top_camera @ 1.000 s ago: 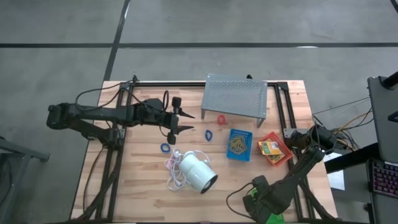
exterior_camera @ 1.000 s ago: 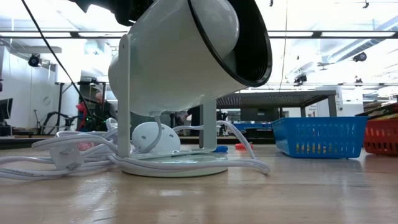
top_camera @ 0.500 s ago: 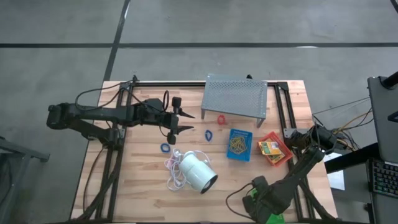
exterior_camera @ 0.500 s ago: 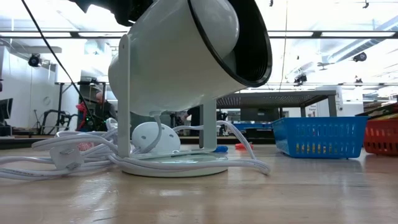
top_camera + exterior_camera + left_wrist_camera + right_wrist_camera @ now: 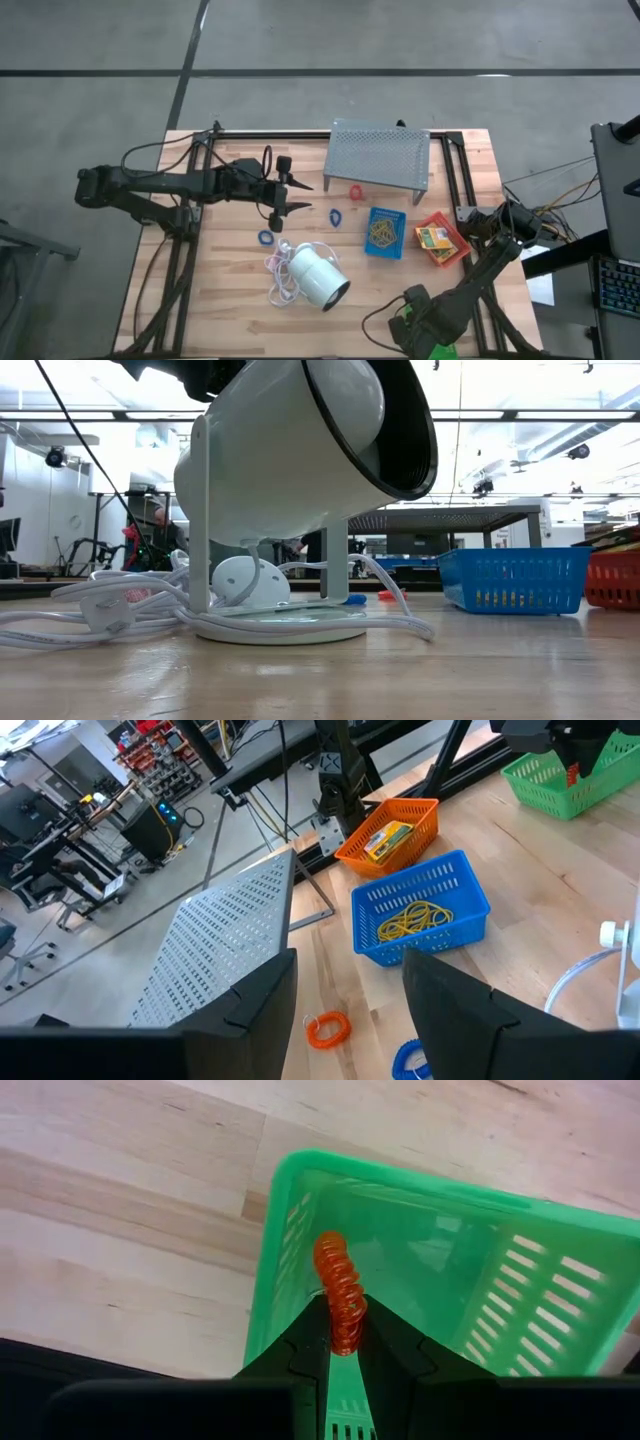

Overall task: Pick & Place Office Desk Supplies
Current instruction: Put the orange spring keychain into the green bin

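Fingers of the right gripper (image 5: 345,1342) pinch a red coil loop (image 5: 340,1290) above the green tray (image 5: 470,1280). High view: the left gripper (image 5: 290,196) hangs spread and empty over the table near a blue loop (image 5: 334,216). Left wrist view: yellow rubber bands (image 5: 415,919) lie in the blue tray (image 5: 425,900); a printed box (image 5: 388,837) sits in the orange-red tray (image 5: 400,815).

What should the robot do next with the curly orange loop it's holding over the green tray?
Probably open the right gripper to drop it. Its fingers pinch the orange loop right above the green tray, so it should land inside.
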You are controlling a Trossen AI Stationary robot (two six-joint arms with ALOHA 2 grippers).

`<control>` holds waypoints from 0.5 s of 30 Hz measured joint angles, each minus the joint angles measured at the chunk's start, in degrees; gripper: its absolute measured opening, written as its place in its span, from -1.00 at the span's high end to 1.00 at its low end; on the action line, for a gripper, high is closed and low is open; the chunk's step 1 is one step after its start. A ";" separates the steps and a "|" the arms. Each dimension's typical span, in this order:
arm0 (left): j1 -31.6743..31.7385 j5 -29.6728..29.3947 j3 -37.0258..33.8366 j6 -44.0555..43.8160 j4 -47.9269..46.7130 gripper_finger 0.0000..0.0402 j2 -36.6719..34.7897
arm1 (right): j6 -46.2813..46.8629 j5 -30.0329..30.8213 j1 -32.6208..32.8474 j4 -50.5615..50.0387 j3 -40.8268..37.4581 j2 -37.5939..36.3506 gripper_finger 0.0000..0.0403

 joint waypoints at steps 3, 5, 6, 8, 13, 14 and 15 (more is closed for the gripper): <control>0.00 0.00 0.00 0.02 -0.02 0.08 0.00 | -0.02 0.00 0.00 -0.02 0.00 0.00 0.81; 0.00 0.00 0.00 0.15 0.00 0.08 0.00 | -0.29 0.00 0.00 -0.02 0.00 0.00 0.81; 0.00 0.00 0.00 0.17 0.00 0.08 0.00 | -1.24 -0.02 0.00 -0.06 0.00 -0.02 0.81; 0.00 0.00 0.00 0.17 0.00 0.08 0.00 | -5.79 -0.01 0.00 -0.10 0.00 -0.02 0.81; 0.00 0.00 0.00 0.17 -0.07 0.08 0.00 | -16.94 -0.02 -0.07 3.41 -0.04 -0.04 0.81; 0.00 0.00 0.00 0.17 -0.14 0.08 0.00 | -17.69 -0.01 -0.07 4.46 -0.04 -0.04 0.81; 0.00 0.00 0.00 0.17 -0.16 0.08 0.00 | -18.28 -0.01 -0.09 5.50 -0.04 -0.04 0.81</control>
